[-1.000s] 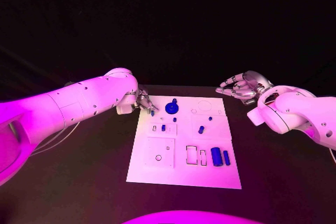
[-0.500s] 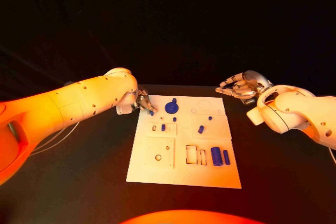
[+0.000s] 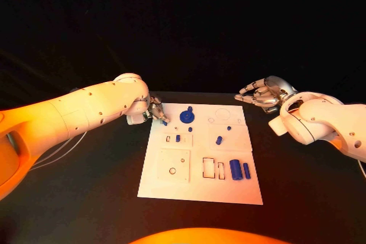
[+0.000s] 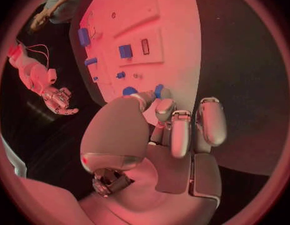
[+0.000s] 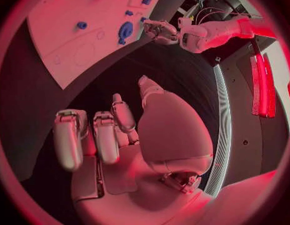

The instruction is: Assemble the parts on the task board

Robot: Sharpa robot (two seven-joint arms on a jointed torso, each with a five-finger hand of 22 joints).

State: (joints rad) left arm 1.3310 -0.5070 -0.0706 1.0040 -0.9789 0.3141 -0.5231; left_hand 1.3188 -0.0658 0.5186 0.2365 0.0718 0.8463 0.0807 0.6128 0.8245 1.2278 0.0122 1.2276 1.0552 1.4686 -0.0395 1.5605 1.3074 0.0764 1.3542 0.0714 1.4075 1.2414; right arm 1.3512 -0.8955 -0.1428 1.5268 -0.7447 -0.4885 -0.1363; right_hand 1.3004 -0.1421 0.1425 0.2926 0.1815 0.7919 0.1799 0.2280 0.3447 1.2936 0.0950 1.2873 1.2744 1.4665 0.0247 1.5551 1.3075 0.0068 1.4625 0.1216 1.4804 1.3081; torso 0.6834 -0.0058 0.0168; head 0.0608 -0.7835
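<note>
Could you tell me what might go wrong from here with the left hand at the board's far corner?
The left hand pinches a small blue part at its fingertips; such a slight grip might let it slip or tilt. Its fingers work close to the round blue part and could nudge it. The task board looks unclamped, so it could shift.

Black table (image 3: 91, 191) with the white task board (image 3: 200, 188) flat on it
</note>
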